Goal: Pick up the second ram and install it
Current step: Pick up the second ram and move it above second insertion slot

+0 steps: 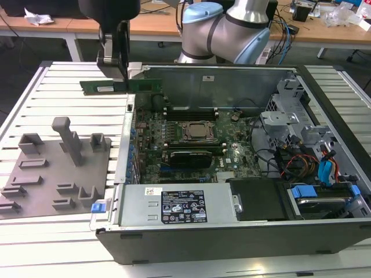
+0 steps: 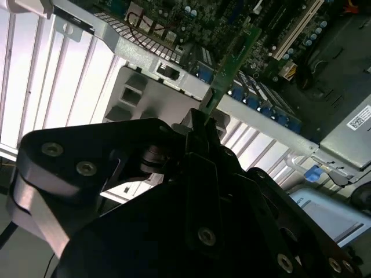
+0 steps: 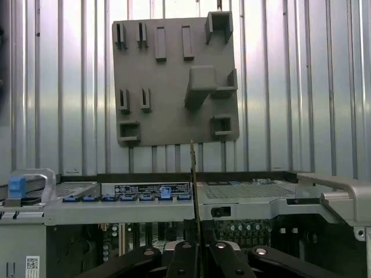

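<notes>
The second ram (image 1: 124, 87) is a thin green stick hanging level in the air, over the case's wall on the exterior view's left. My gripper (image 1: 119, 78) is shut on it from above, gripping near its middle. In the second wrist view the ram (image 2: 232, 61) sticks out edge-on from the gripper (image 2: 200, 119) toward the motherboard (image 2: 272, 35). The first wrist view shows the ram (image 3: 193, 174) as a thin upright line above the gripper (image 3: 194, 246). The motherboard (image 1: 191, 139) lies open inside the case, below the stick and toward the exterior view's right.
The grey holder block (image 1: 55, 168) rests on the slatted table on the exterior view's left, also seen in the first wrist view (image 3: 174, 81). The open computer case (image 1: 232, 237) holds a power supply (image 1: 179, 205), drive bays (image 1: 324, 197) and cables. The arm's body (image 1: 232, 29) stands behind the case.
</notes>
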Available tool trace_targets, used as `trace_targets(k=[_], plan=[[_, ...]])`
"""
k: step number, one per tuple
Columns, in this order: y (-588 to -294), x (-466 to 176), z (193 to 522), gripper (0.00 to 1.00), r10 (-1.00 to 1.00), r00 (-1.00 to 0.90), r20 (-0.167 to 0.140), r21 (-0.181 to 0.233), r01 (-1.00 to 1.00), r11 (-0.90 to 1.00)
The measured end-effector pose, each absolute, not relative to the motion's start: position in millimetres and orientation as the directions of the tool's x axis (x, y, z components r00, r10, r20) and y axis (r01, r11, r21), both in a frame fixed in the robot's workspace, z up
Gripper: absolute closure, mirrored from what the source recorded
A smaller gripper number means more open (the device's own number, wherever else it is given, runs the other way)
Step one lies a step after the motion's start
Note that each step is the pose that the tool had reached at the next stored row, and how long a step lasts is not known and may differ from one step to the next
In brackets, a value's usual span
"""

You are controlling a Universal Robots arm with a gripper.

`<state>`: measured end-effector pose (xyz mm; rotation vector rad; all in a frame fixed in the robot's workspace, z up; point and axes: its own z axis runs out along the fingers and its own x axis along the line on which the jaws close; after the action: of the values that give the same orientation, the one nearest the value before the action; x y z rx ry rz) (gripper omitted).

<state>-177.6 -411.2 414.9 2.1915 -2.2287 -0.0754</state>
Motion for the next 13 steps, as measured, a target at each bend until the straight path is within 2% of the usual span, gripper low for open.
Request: trace_targets(k=[13], plan=[[-411, -131, 415, 0.86, -1.000, -0.017, -0.023, 0.045, -0.999, 0.016]])
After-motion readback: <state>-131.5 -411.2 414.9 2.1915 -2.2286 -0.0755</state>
